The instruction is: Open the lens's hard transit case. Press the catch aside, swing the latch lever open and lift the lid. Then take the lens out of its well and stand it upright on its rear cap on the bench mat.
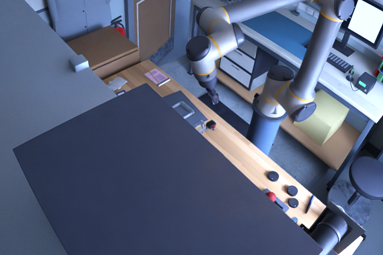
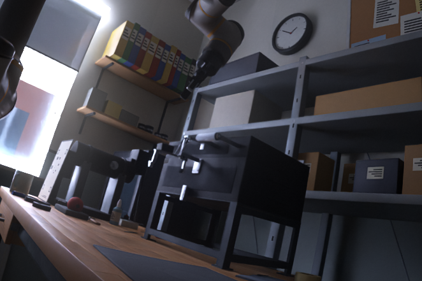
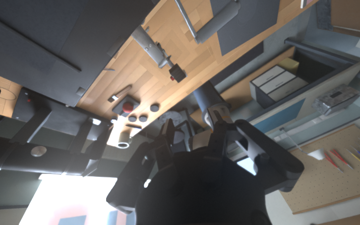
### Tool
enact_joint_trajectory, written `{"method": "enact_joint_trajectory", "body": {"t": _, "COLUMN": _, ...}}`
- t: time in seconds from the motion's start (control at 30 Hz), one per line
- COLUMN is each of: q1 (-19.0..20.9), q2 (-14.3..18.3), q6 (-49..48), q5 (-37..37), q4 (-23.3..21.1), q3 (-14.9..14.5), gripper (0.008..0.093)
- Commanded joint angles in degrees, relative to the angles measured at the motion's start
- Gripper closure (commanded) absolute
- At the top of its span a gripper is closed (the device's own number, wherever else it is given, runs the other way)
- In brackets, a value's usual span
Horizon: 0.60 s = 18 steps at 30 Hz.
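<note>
The transit case point(image 2: 235, 176) is a dark hard box raised on a frame on the wooden bench, its lid down and its front latch hardware point(image 2: 185, 162) facing the bench edge. From above, only its broad dark top point(image 1: 144, 180) shows, with the latch lever point(image 1: 201, 125) and a black knob with a red dot point(image 1: 211, 124) sticking out at its edge. The lens is hidden. My gripper point(image 1: 213, 98) hangs high above the bench edge, well above the case, open and empty. The wrist camera shows its fingers point(image 3: 195, 131) over my own base beyond the bench edge, with the lever point(image 3: 159, 56) away from them toward the top of the picture.
A tall metal shelf unit point(image 2: 340, 118) with boxes stands right behind the case. A dark bench mat point(image 2: 153, 264) lies on the bench in front. Round caps point(image 1: 288, 189), a red ball point(image 1: 270, 196) and a pen point(image 1: 309, 204) lie further along the bench. A pink notebook point(image 1: 156, 76) lies at the far end.
</note>
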Motion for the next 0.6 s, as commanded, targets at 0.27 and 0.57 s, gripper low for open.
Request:
{"method": "enact_joint_trajectory", "body": {"t": 0.27, "q1": -0.48, "q2": -1.96, "q6": 12.20, "q5": 0.96, "q4": -3.97, "q3": 1.98, "gripper": 0.0384}}
{"method": "enact_joint_trajectory", "body": {"t": 0.57, "q1": -1.02, "q2": -4.11, "q6": 25.79, "q5": 2.04, "q4": -8.38, "q3": 4.24, "gripper": 0.0384}}
